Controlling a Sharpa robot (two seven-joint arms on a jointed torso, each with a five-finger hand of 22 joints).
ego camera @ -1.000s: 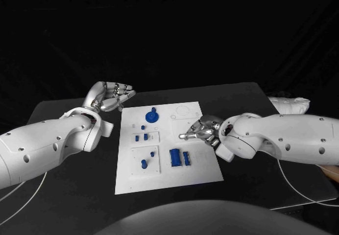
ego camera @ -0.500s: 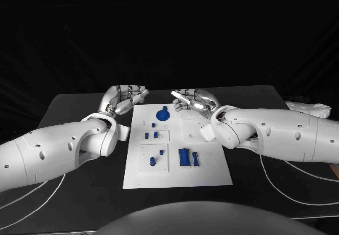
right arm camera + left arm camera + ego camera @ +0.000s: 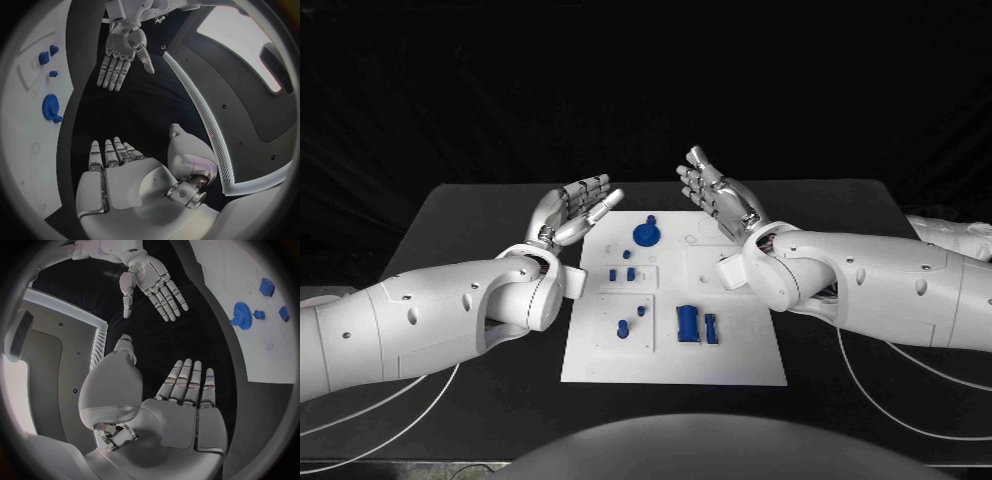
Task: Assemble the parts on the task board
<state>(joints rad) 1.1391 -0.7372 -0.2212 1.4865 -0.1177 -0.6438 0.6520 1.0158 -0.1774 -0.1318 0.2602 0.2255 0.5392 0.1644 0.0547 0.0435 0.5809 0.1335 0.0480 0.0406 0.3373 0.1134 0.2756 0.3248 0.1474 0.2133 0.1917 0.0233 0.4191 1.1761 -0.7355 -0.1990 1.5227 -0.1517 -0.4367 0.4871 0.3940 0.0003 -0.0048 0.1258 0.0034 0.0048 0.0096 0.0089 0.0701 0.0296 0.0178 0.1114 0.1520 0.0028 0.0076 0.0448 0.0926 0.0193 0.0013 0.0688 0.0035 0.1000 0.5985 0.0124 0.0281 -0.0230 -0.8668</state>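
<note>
The white rectangular task board [image 3: 733, 345] lies in the middle of the black table [image 3: 459, 215], its long sides running from the near edge toward the far edge. On it sit the small blue parts: a blue round gear-like piece [image 3: 648, 234] near the board's far edge, with a small blue knob at its far side; a pair of little blue blocks [image 3: 622, 274] on the board's left half, with a tiny blue peg [image 3: 627, 254] just beyond them; two small blue pegs [image 3: 632, 319] nearer the near-left corner; and two upright blue rectangular blocks [image 3: 697, 324] side by side toward the near-right part of the board (the larger one on the left).

The left silver hand [image 3: 574, 210] is raised above the table just beside the board's far-left corner, fingers stretched out straight and together, palm turned inward, grasping nothing. The left wrist view shows the same flat palm and straight fingers [image 3: 187, 385], clear of the board.

The right silver hand [image 3: 715, 195] is lifted over the board's far-right corner, likewise flat and released, its fingers extended and nothing in it; the right wrist view shows its fingers [image 3: 109, 152] straight, with the gear-like piece lying apart on the board.

The two palms face each other across the board's far edge, not touching.
</note>
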